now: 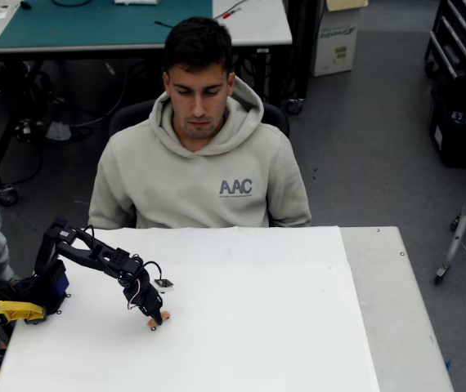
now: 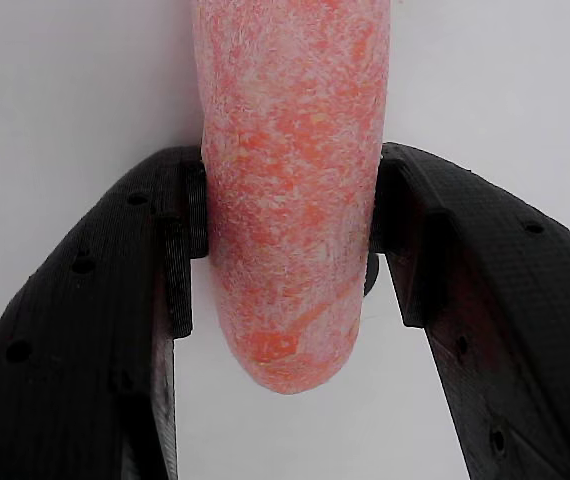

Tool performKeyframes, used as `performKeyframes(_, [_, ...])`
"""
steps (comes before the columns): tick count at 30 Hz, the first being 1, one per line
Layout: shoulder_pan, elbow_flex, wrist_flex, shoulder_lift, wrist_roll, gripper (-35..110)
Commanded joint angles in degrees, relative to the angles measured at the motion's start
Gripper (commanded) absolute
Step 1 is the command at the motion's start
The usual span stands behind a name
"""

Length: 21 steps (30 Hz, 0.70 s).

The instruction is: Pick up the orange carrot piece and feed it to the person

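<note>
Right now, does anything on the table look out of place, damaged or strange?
Nothing stands out. The gripper is shut on the orange carrot piece, with a finger against each side; the piece looks whole, with a mottled orange surface. It sits low at the white table, in front of the seated person. No spill or mess shows.

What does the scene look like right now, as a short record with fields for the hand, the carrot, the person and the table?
hand: shut on the orange carrot piece, low at the table
orange carrot piece: between both fingers, rounded end pointing down in the wrist view
person: seated behind the table, looking down
table: white, carrot at its surface in the overhead view
</note>
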Motion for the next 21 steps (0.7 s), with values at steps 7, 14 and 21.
performKeyframes(7, [0.4,0.9,1.1,8.3,-0.3,-2])
performKeyframes(14, [-0.9,-4.7,1.0,17.9,-0.3,-2])
performKeyframes(21, [-3.6,-14.5,0.9,19.9,-0.3,-1])
